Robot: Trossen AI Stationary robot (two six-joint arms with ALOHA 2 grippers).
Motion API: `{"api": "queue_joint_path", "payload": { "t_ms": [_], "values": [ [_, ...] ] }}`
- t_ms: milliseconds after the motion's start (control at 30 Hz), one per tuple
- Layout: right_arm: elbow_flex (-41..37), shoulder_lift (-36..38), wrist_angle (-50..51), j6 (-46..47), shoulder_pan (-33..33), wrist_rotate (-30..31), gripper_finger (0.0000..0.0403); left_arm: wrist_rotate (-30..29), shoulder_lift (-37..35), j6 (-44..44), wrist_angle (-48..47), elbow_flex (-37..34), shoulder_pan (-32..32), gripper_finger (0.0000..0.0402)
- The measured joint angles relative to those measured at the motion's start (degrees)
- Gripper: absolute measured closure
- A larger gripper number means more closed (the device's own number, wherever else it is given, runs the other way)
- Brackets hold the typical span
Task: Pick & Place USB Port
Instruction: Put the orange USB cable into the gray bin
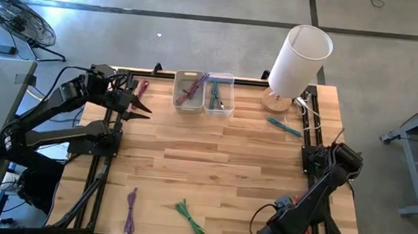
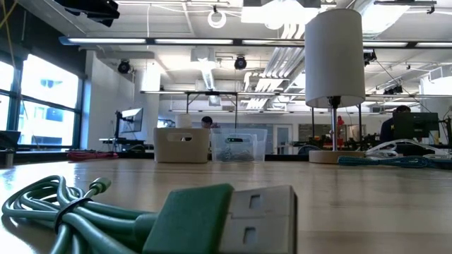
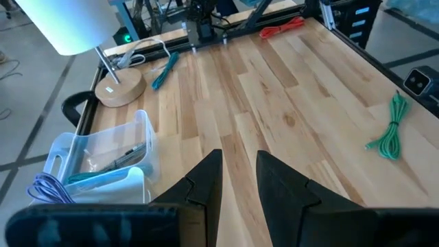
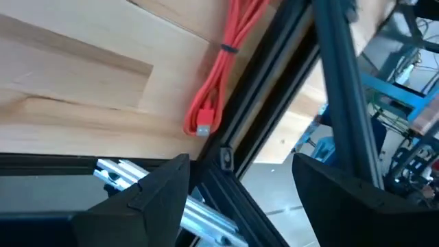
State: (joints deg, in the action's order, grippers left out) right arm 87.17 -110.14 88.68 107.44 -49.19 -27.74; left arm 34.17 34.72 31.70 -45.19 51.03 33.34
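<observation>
Several bundled USB cables lie flat on the wooden table: a green one [image 1: 190, 216], also close up in the low view [image 2: 141, 219], a purple one [image 1: 131, 209], a teal one [image 1: 284, 127], a pink-red one [image 1: 142, 89] and a red one [image 4: 219, 75] by the right rail. A beige bin [image 1: 188, 91] holds a purple cable; a clear bin [image 1: 219, 94] holds teal ones. My left gripper [image 1: 141, 103] [image 3: 239, 168] is open and empty, in the air just left of the bins. My right gripper [image 4: 240, 165] is open and empty over the table's right rail.
A white lamp [image 1: 296, 60] on a round wooden base stands at the far right, its white cord beside it. Black frame rails [image 1: 100, 168] run along the table's left and right edges. Bare wood [image 1: 213, 162] lies between the bins and the near cables.
</observation>
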Motion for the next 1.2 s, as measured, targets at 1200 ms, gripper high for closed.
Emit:
{"api": "queue_joint_path", "payload": {
  "t_ms": [1200],
  "values": [
    [-20.83, 2.26, -23.65, 1.81, -0.37, 0.15, 0.0151, -0.42, 0.04, 0.17, 0.04, 0.02, 0.00, 0.0314]
  ]
}}
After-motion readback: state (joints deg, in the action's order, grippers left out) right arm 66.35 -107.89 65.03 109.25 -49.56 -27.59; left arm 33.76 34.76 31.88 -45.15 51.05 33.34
